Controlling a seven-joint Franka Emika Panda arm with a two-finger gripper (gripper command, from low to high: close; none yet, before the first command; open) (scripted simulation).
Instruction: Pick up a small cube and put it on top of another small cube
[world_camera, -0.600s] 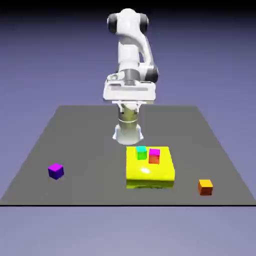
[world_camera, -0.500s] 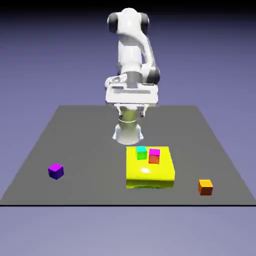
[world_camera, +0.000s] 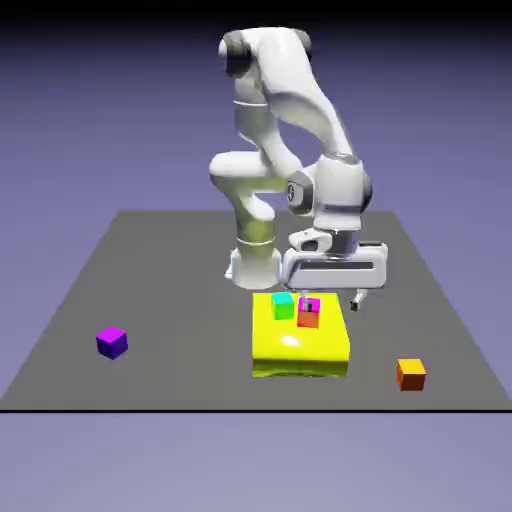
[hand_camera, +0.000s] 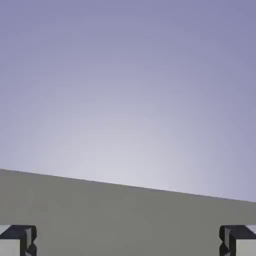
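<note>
The small cube (world_camera: 411, 374), orange with darker reddish sides, sits on the grey table (world_camera: 180, 290) near its front edge, at the exterior view's right. My gripper (world_camera: 330, 298) hangs above the flat yellow block (world_camera: 299, 340), well back and left of that cube. Its jaws are open and hold nothing. In the hand view the gripper (hand_camera: 128, 245) shows only as two grey fingertips (hand_camera: 18, 240) far apart at the bottom corners. Between them lie only bare table and backdrop; no cube appears there.
On the yellow block stand a green cube with a teal top (world_camera: 284, 305) and a red cube with a magenta top (world_camera: 309, 312), below the hand. A purple cube (world_camera: 111, 341) lies at the exterior view's far left.
The arm has swung down and toward the exterior view's right, bringing the hand from high above the table to above the yellow block. No cube has moved.
</note>
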